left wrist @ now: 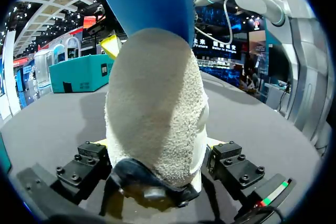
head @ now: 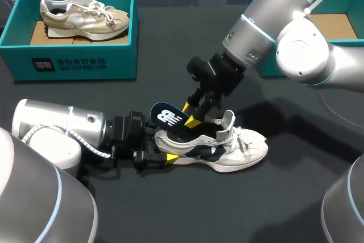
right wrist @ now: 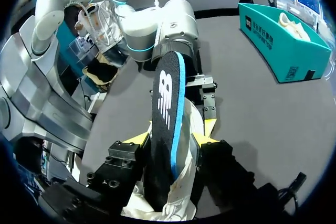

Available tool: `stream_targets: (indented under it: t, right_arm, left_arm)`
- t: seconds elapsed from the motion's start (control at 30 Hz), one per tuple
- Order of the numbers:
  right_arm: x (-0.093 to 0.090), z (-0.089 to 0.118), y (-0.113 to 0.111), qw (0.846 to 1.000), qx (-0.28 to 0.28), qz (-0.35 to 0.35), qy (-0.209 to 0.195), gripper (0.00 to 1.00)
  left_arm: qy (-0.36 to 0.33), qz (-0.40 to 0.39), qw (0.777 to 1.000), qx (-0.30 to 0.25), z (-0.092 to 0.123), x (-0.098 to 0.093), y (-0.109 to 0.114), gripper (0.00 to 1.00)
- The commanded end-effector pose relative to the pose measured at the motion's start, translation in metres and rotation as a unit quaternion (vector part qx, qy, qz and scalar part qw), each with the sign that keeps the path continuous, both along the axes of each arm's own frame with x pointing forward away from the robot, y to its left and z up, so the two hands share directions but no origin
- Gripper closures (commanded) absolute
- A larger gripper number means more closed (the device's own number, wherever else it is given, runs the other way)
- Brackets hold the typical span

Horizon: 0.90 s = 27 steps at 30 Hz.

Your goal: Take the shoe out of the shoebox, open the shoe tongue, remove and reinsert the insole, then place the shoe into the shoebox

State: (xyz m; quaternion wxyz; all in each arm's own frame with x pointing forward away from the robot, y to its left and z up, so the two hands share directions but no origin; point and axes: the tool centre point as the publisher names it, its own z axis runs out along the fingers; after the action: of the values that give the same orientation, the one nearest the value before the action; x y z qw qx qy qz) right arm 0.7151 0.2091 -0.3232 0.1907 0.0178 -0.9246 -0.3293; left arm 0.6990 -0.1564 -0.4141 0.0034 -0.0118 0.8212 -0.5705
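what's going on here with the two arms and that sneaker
The left gripper clamps the heel of a white sneaker that sits on the table. The right gripper pinches the dark, blue-edged insole, which sticks up halfway out of the sneaker's opening. Whether it is coming out or going back in cannot be told. A beige sneaker lies in the teal shoebox at the far left.
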Motion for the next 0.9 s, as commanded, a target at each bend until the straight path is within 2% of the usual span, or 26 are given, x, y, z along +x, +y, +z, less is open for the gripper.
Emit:
stream_targets:
  t: [0.03,0.37,0.57,0.63,0.67,0.7,0.9]
  right_arm:
    - [0.002,-0.011,0.008,0.999,0.004,0.006,0.031,0.51]
    - [-0.006,-0.009,0.015,0.998,0.005,-0.008,0.066,0.54]
    - [-0.011,-0.011,0.016,0.997,0.01,-0.016,0.07,0.71]
    - [-0.013,-0.01,0.017,0.997,0.01,-0.016,0.071,0.83]
    - [-0.014,-0.009,0.017,0.997,0.01,-0.016,0.071,0.95]
    - [-0.015,-0.007,0.017,0.997,0.009,-0.017,0.071,1.0]
    - [-0.02,0.006,0.022,0.999,0.012,-0.018,0.044,1.0]
  left_arm:
    - [0.0,0.0,1.0,0.001,-0.003,0.002,-0.001,1.0]
    - [0.0,0.0,1.0,0.001,-0.003,0.002,-0.001,1.0]
    - [0.0,0.0,1.0,0.001,-0.003,0.002,-0.001,1.0]
    - [0.0,0.0,1.0,0.001,-0.003,0.002,-0.001,1.0]
    - [0.0,0.0,1.0,0.001,-0.003,0.002,-0.001,1.0]
    - [0.0,0.0,1.0,0.001,-0.003,0.002,-0.001,1.0]
    - [0.0,0.0,1.0,0.001,-0.003,0.002,-0.001,1.0]
